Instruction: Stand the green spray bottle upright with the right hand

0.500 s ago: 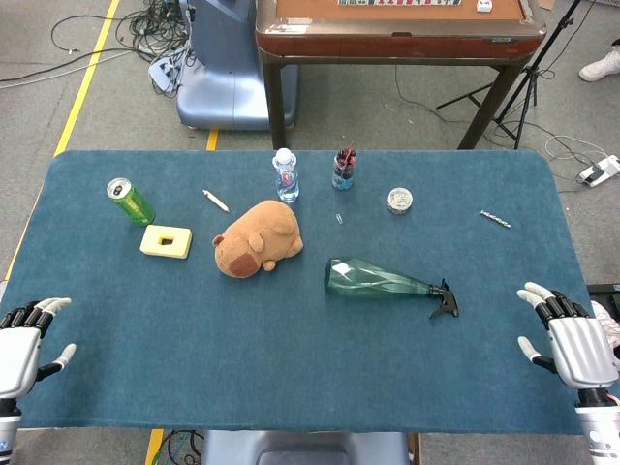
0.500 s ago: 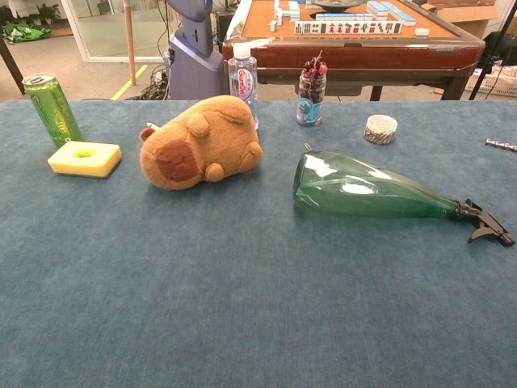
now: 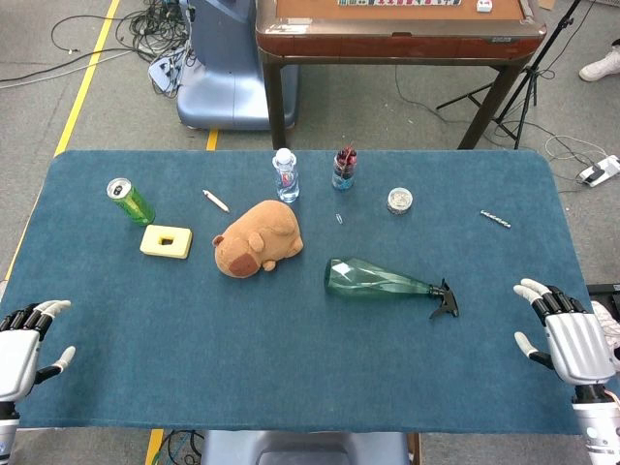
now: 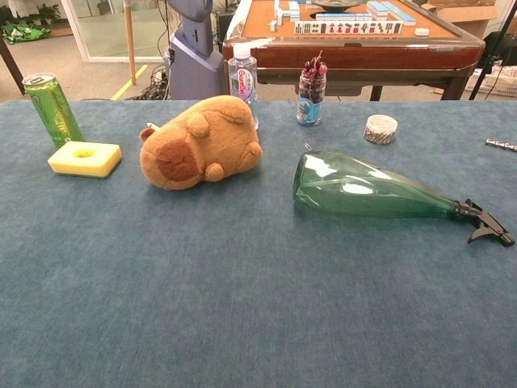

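Note:
The green spray bottle [image 3: 373,279] lies on its side near the middle of the blue table, its wide base to the left and its black trigger nozzle [image 3: 446,300] to the right. The chest view shows the same bottle [image 4: 363,190] flat on the cloth. My right hand [image 3: 567,339] hovers at the table's near right corner, fingers apart and holding nothing, well right of the nozzle. Over at the near left corner is my left hand [image 3: 21,344], likewise empty with fingers spread. Neither hand appears in the chest view.
A brown plush toy [image 3: 259,237] lies left of the bottle. Behind stand a small water bottle [image 3: 285,174], a jar of pens [image 3: 344,170] and a small tin [image 3: 399,201]. A green can [image 3: 130,201], yellow sponge [image 3: 166,240], pen [image 3: 215,201] and metal bit [image 3: 495,219] also sit on the table.
My right hand has shifted slightly left toward the table. The bottle and the left hand have not moved.

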